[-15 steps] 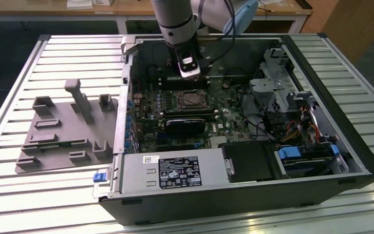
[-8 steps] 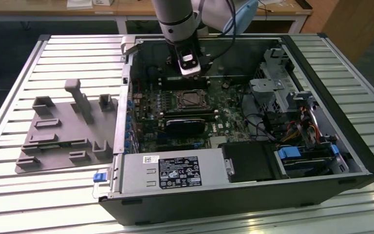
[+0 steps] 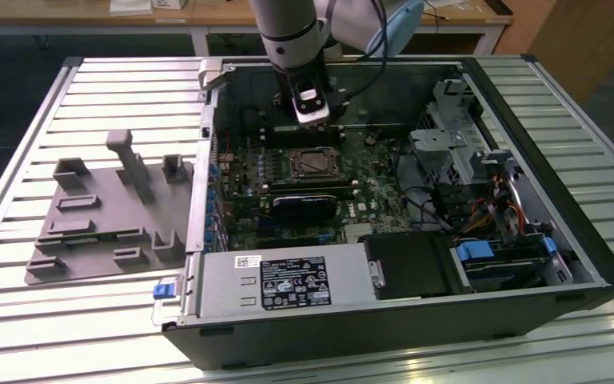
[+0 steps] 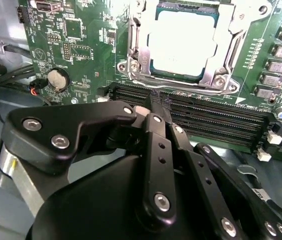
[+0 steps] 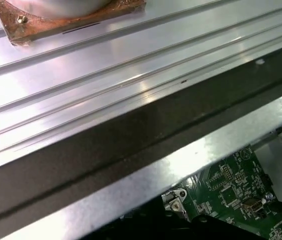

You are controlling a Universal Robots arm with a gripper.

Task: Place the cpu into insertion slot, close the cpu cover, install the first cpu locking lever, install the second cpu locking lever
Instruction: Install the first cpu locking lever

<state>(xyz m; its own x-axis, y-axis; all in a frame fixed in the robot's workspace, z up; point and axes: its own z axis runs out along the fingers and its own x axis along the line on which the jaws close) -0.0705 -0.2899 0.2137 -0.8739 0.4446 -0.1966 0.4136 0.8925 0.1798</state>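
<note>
The cpu (image 4: 181, 37), a pale square chip, lies in the insertion slot (image 3: 316, 162) on the green board. The cpu cover (image 4: 228, 40), a silvery frame, lies flat around it, and the chip shows through its window. Thin metal levers (image 4: 132, 47) run along the frame's edges. In the second wrist view my black gripper (image 4: 153, 106) hangs over the long memory slots (image 4: 206, 120) just beside the socket, its fingers shut together with nothing between them. In the exterior view the gripper (image 3: 312, 118) hovers inside the case just behind the socket.
The open computer case (image 3: 563, 200) lies on a slatted metal table (image 3: 73, 336). A grey fixture plate (image 3: 105, 216) sits to the exterior view's left. A black card (image 3: 307, 204), the power supply (image 3: 285, 280) and loose cables (image 3: 488, 216) crowd the board. A coin battery (image 4: 57, 77) is near the gripper.
</note>
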